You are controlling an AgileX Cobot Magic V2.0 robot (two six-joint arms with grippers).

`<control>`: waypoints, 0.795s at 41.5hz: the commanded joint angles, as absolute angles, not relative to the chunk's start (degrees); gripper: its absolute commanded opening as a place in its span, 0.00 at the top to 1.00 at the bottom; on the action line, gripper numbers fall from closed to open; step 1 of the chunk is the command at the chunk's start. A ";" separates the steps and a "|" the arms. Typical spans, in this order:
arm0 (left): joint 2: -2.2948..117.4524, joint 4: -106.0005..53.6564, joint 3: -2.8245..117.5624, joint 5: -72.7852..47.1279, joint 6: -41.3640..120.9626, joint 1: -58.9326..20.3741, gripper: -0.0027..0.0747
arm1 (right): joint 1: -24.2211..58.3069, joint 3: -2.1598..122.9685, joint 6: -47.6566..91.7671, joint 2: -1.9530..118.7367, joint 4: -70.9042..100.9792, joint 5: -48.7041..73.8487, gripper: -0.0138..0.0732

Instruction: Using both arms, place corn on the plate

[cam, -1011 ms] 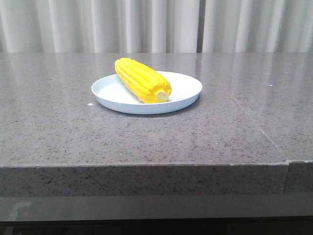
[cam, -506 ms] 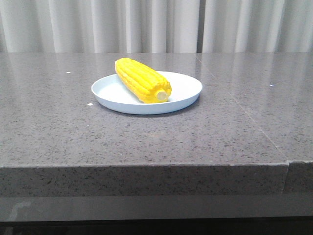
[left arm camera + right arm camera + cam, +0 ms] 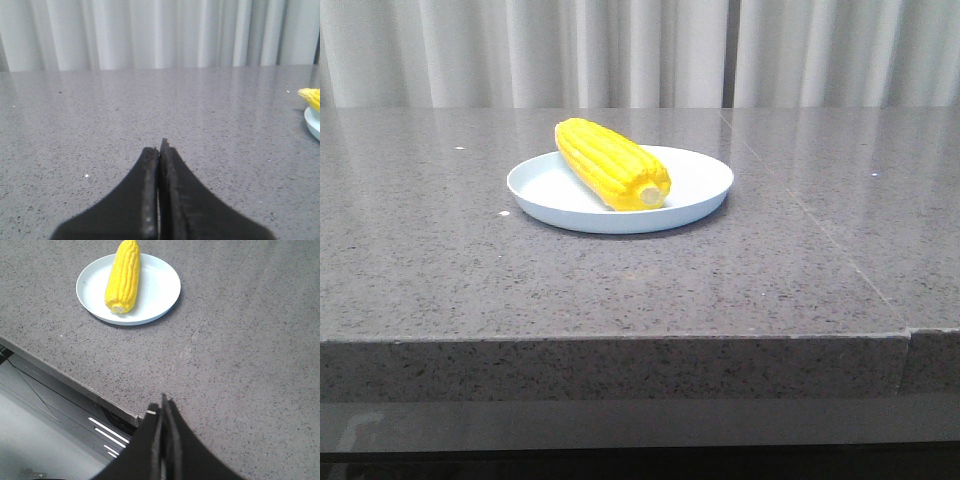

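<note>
Corn (image 3: 611, 162) lies across the pale plate (image 3: 700, 190) on its side, its long axis running on a slant: the tapered end points away toward the curtain (image 3: 620, 50) and to the robot's left, reaching past the plate's far rim, while the pale cut end faces the near edge of the tabletop (image 3: 620, 290) and sits inside the dish, a little right of centre. That cob is the only thing the plate holds, and the plate itself rests flat on the grey speckled stone, toward the middle of the surface. Neither arm shows in the front view. From the left wrist, the left tool (image 3: 159, 150) has its two dark fingers pressed together with nothing between them, hovering well above bare stone, and the corn's tip and a sliver of plate appear only at the far edge of that view, well apart from it. From the right wrist, the right tool (image 3: 163, 407) is likewise closed and empty, held high near the tabletop's front edge, with plate and corn well clear of its tips.
</note>
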State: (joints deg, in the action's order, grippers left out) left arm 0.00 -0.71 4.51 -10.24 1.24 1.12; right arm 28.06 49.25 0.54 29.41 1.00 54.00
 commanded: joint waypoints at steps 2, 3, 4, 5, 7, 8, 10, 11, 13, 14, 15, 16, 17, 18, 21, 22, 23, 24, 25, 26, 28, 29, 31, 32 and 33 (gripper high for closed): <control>-1.42 -1.28 1.85 0.00 0.62 2.40 0.99 | 28.01 50.60 0.61 29.75 0.66 50.03 0.92; -1.42 -1.28 1.23 0.75 0.62 2.50 0.99 | 28.01 50.60 0.61 29.75 0.66 50.03 0.92; -1.42 -1.28 0.50 1.86 0.62 2.50 0.99 | 28.01 50.60 0.61 29.75 0.66 50.09 0.92; -1.42 -1.28 -0.04 2.45 0.62 2.50 0.99 | 28.01 50.60 0.61 29.75 0.66 50.16 0.92; -1.42 -1.37 -0.58 2.26 0.62 2.50 0.99 | 28.01 50.60 0.61 29.75 0.66 50.16 0.92; -1.42 -1.37 -0.45 1.66 0.62 2.38 0.99 | 28.01 50.60 0.61 29.75 0.66 50.22 0.92; -1.42 -1.37 -0.45 1.68 0.62 2.28 0.99 | 28.01 50.60 0.61 29.75 0.66 50.31 0.92; -1.42 -1.37 -0.45 1.68 0.62 2.28 0.99 | 28.01 50.60 0.61 29.75 0.66 50.31 0.92; -1.42 -1.37 -0.45 1.68 0.62 2.28 0.99 | 28.01 50.60 0.61 29.75 0.66 50.31 0.92; -1.42 -1.37 -0.45 1.68 0.62 2.28 0.99 | 28.01 50.60 0.61 29.75 0.66 50.31 0.92; -1.42 -1.37 -0.45 1.68 0.62 2.28 0.99 | 28.01 50.60 0.61 29.75 0.66 50.31 0.92; -1.42 -1.37 -0.45 1.68 0.62 2.28 0.99 | 28.01 50.60 0.61 29.75 0.66 50.31 0.92; -1.42 -1.37 -0.45 1.68 0.62 2.28 0.99 | 28.01 50.60 0.61 29.75 0.66 50.31 0.92; -1.31 -1.37 -0.45 1.68 0.62 2.28 0.99 | 28.01 50.60 0.61 29.75 0.66 50.31 0.92; -1.31 -1.37 -0.45 1.68 0.62 2.28 0.99 | 28.01 50.60 0.61 29.75 0.66 50.31 0.92; -1.31 -1.37 -0.45 1.68 0.62 2.28 0.99 | 28.01 50.60 0.61 29.75 0.66 50.31 0.92; -1.31 -1.37 -0.45 1.68 0.62 2.28 0.99 | 28.01 50.60 0.61 29.75 0.66 50.31 0.92; -1.31 -1.37 -0.45 1.68 0.62 2.28 0.99 | 28.01 50.60 0.61 29.75 0.66 50.31 0.92; -1.31 -1.37 -0.45 1.68 0.62 2.28 0.99 | 28.01 50.60 0.61 29.75 0.66 50.31 0.92; -1.31 -1.37 -0.45 1.68 0.62 2.28 0.99 | 28.01 50.60 0.61 29.75 0.66 50.31 0.92; -1.31 -1.37 -0.45 1.68 0.62 2.28 0.99 | 28.01 50.60 0.61 29.75 0.66 50.31 0.92; -1.31 -1.37 -0.45 1.68 0.62 2.28 0.99 | 28.01 50.60 0.61 29.75 0.66 50.31 0.92; -1.31 -1.37 -0.45 1.68 0.62 2.28 0.99 | 28.01 50.60 0.61 29.75 0.66 50.31 0.92; -1.31 -1.37 -0.45 1.68 0.62 2.28 0.99 | 28.01 50.60 0.61 29.75 0.66 50.31 0.92; -1.31 -1.37 -0.45 1.68 0.62 2.28 0.99 | 28.01 50.60 0.61 29.75 0.66 50.31 0.92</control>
